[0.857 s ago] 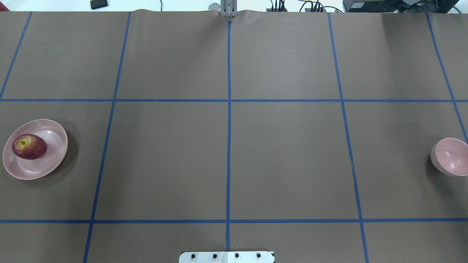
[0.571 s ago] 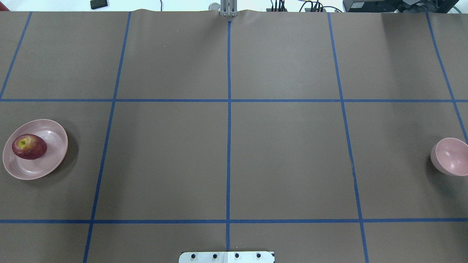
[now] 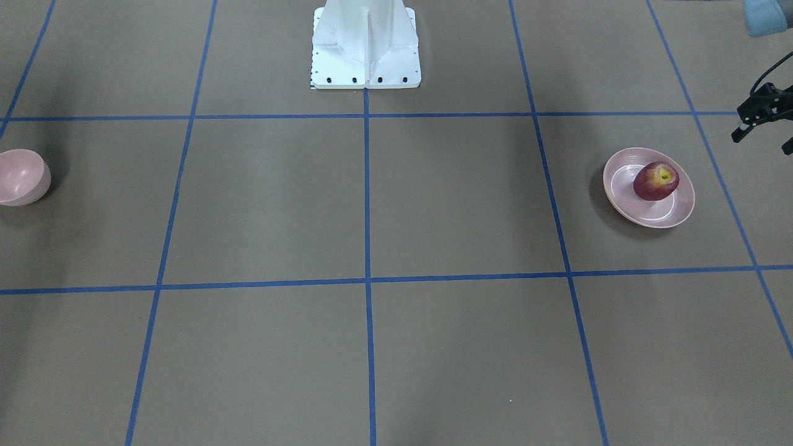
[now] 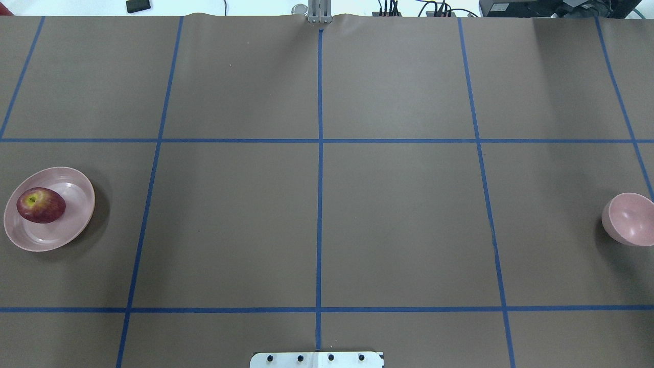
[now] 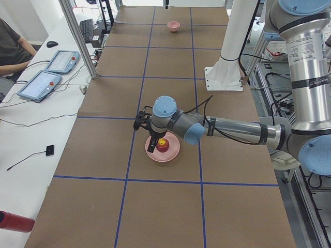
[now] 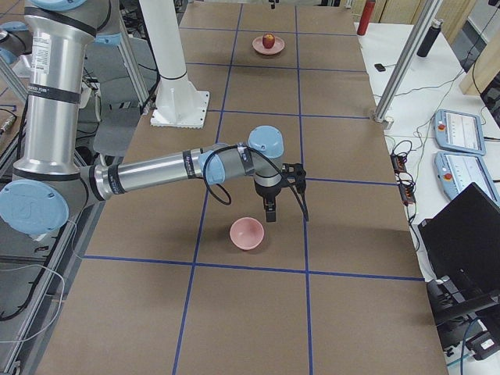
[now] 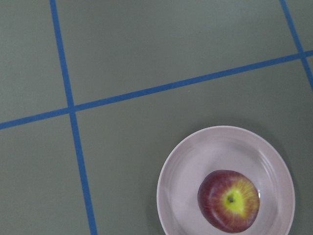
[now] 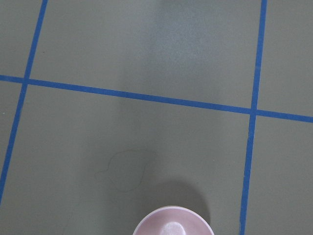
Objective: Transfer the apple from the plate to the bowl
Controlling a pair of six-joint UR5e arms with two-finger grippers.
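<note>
Worktop (image 4: 398, 214): brown, blue tape grid.
Left tool (image 3: 762, 144): hovers just beside plate (image 4: 71, 227), fingers apart, holding nothing.
Right tool (image 6: 287, 217): well apart from plate, at opposite end; fingers apart.
Bowl (image 4: 631, 220): well apart from plate, empty.
Apple (image 4: 41, 205): on plate, stem hollow up.

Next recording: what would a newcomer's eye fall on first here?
The dark red apple with its yellow patch, lying on the pink plate at the table's end on the robot's left. Far across the blue-taped brown table, the small pink bowl stands empty at the opposite end. The left tool hangs near the plate, apart from the apple.
</note>
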